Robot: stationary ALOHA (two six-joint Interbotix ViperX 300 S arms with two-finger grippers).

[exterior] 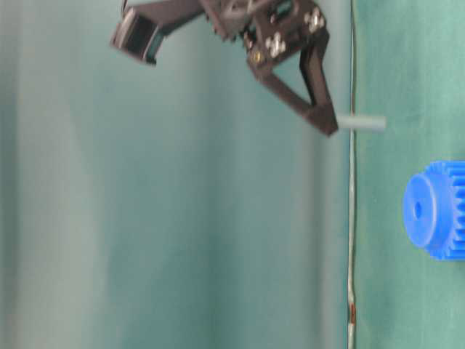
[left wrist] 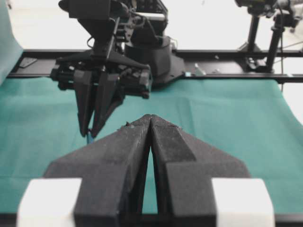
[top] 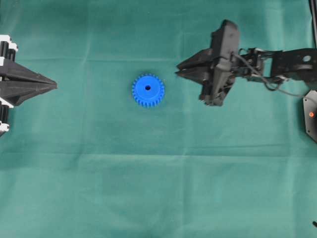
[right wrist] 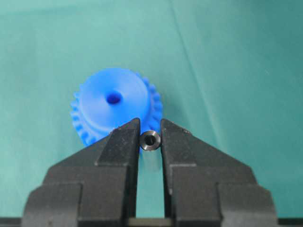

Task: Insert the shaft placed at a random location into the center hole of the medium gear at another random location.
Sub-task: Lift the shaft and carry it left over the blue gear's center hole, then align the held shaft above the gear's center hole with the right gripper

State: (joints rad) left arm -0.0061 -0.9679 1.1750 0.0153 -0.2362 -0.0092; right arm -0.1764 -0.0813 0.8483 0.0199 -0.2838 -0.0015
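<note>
**Pin held in the air, short of the gear**

The right end effector point(right wrist: 150, 130) is clamped on the pin point(right wrist: 151, 140); its two black fingers point(right wrist: 124, 142) press the little grey piece from either side, and the right wrist view looks at its round end with a dark bore in the middle; from table level the pin point(exterior: 362, 123) sticks out past the fingertips toward the green cloth point(exterior: 407, 58) and does not touch it; the right end effector point(top: 179, 70) hangs off to the right of the gear in the overhead view, clearly apart from it.

The blue gear point(top: 147, 90) lies flat on the cloth-covered counter point(top: 158, 188), hub side up, teeth all round the rim; its center hole point(top: 147, 88) is open and dark; in the right wrist view the gear point(right wrist: 113, 106) sits just beyond the fingertips, the center hole point(right wrist: 113, 98) a little left of the pin's line.

The left end effector point(left wrist: 150, 124) rests at the left edge of the overhead view, well away from the gear, its jaws together and holding nothing.
</note>
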